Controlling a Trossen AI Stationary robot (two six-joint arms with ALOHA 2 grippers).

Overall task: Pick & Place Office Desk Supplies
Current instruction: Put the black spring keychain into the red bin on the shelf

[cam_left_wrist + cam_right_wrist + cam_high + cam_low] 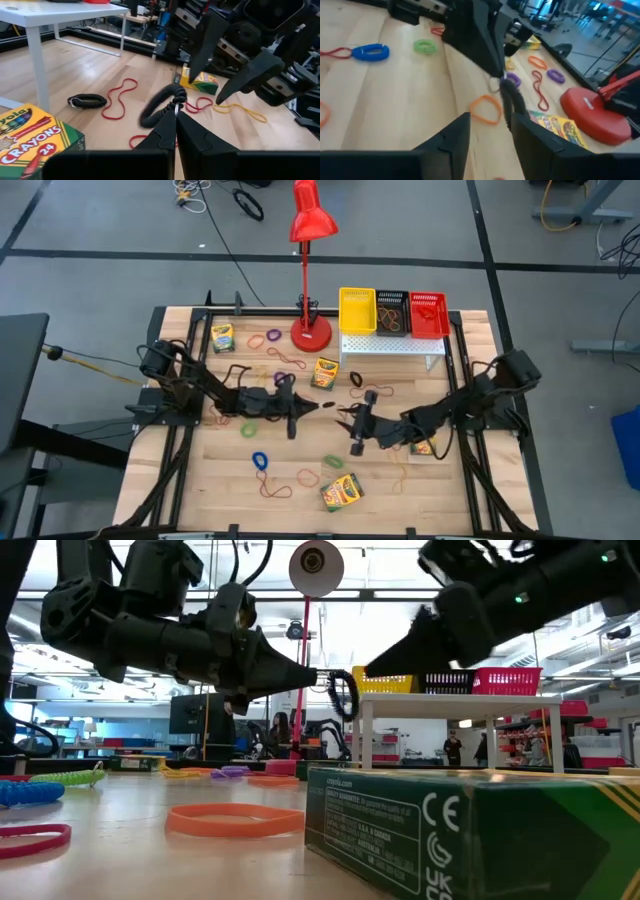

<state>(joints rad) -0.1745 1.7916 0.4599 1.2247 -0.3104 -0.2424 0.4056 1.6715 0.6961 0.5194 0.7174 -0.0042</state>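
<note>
Above the wooden table, the left gripper pinches a black coiled band while the right gripper, fingers spread, faces it just beyond.

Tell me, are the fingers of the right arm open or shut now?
Open. The right gripper shows its two fingers spread apart, facing the black band that hangs from the shut left gripper.

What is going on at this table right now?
Above the middle of the table, the left claw is shut on a black coiled band and holds it out toward the right claw, which faces it with its fingers open, not gripping. It looks like a handover. Crayon boxes and loose rubber bands lie scattered on the wood; coloured bins sit on the white stand.
</note>
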